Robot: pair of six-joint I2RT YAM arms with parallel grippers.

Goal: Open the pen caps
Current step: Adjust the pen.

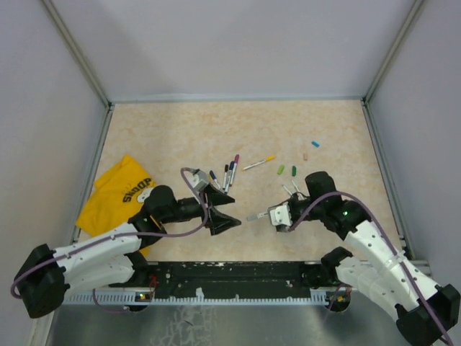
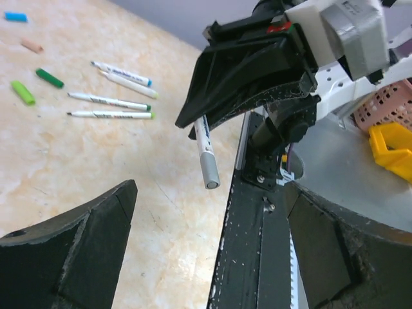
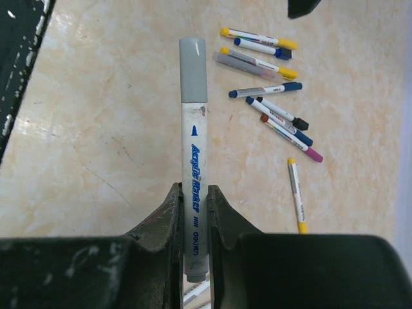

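right wrist view: the grey-capped pen is clamped between the fingers of the right gripper, which are closed on the lower part of its white barrel. blue lettering runs along the barrel. the grey cap is seated on the far end, clear of the fingers.

top external view: this pen is held roughly level above the table, near its front edge, cap end pointing toward the left gripper. the left gripper's fingers are spread wide with nothing between them. the cap end sits near them and touches neither.

left wrist view: the cap end faces the camera, with the 2 black fingers well out to either side.

surroundings: a cluster of pens lies on the table behind the left gripper, with 1 yellow-ended pen apart to its right. 4 pens lie side by side just behind the right gripper. further out lie 2 green caps, a tan cap and a blue cap, each loose. a yellow cloth lies at the table's left side, partly under the left arm.
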